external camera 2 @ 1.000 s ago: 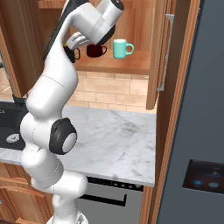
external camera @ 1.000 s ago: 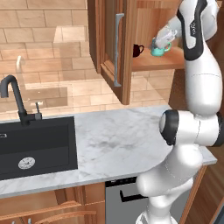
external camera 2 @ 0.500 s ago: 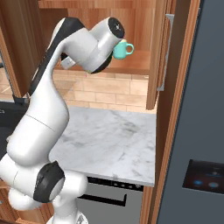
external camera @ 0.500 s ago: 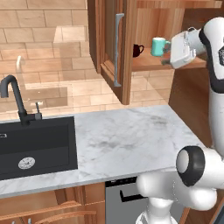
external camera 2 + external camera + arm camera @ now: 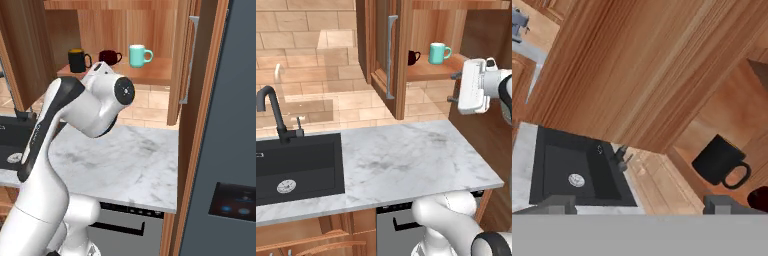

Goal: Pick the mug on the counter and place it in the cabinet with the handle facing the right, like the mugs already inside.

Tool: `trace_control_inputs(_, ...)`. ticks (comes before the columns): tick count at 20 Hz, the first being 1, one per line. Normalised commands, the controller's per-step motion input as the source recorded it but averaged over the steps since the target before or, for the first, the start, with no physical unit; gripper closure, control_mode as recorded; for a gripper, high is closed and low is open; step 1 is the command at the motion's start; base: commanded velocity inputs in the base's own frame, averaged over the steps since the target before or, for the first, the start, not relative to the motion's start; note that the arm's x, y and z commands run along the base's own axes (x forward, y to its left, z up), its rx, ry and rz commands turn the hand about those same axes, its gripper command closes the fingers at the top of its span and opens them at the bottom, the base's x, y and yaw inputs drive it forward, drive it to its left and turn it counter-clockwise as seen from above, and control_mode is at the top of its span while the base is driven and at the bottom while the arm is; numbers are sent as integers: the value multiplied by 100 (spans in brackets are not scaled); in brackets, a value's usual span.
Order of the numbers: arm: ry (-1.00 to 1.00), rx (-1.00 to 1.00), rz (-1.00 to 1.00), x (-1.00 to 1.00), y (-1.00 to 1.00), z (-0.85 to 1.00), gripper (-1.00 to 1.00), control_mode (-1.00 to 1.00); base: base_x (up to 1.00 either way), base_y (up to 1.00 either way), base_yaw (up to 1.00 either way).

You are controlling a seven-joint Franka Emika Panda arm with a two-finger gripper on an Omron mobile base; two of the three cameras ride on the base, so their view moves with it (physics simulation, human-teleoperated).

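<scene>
Fingertips (image 5: 561, 202) stand wide apart with nothing between them, the gripper (image 5: 454, 88) hanging just right of the cabinet (image 5: 401, 60) opening. From left to right on the shelf sit the mug (image 5: 78, 61), black with a yellow inside, then a dark red mug (image 5: 109, 56), then a teal mug (image 5: 138, 55), all handles pointing right. I judge the mug stiff, light, glazed and slippery; best taken across its round body, opposite the handle.
</scene>
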Motion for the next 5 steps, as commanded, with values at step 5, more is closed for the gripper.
trace_control_inputs(5, -30, 0, 6, -61, 0, -34, -100, -100, 0, 0, 0)
